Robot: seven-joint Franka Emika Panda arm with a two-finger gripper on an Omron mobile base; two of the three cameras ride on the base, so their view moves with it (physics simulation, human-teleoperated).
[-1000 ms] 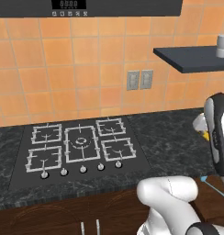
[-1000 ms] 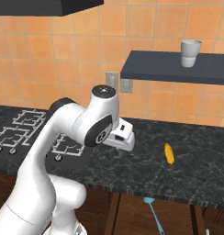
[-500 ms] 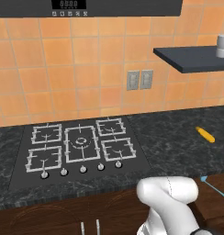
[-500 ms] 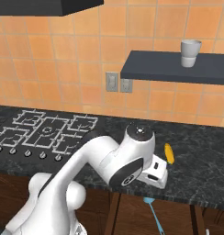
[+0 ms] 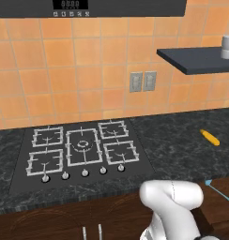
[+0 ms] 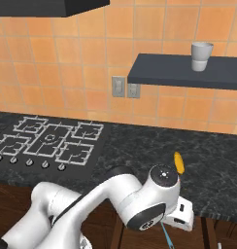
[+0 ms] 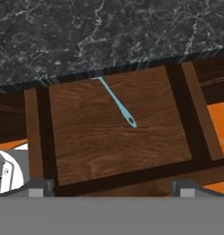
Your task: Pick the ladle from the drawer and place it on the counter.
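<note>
The ladle [image 7: 116, 102], thin and teal-blue, lies slantwise on the wooden floor of the open drawer [image 7: 86, 147], its head end reaching the counter's edge. My gripper [image 7: 111, 188] hangs above the drawer, open, its fingertips [image 7: 38, 186] wide apart with nothing between them. In the right base view the hand [image 6: 181, 216] sits low in front of the black marbled counter [image 6: 140, 146], with the ladle [image 6: 166, 237] just under it. A piece of the ladle [image 5: 219, 190] also shows at the right edge of the left base view, below the counter [image 5: 182, 150].
A yellow stick-shaped object [image 6: 178, 162] lies on the counter above the drawer. A gas stove [image 5: 81, 150] takes up the counter's left part. A dark wall shelf [image 6: 188, 70] carries a grey cup [image 6: 201, 56]. Drawer side walls [image 7: 196, 110] flank the ladle.
The arm has swung from above the counter down and to the right, in front of the counter's edge, bringing the hand low over the open drawer.
</note>
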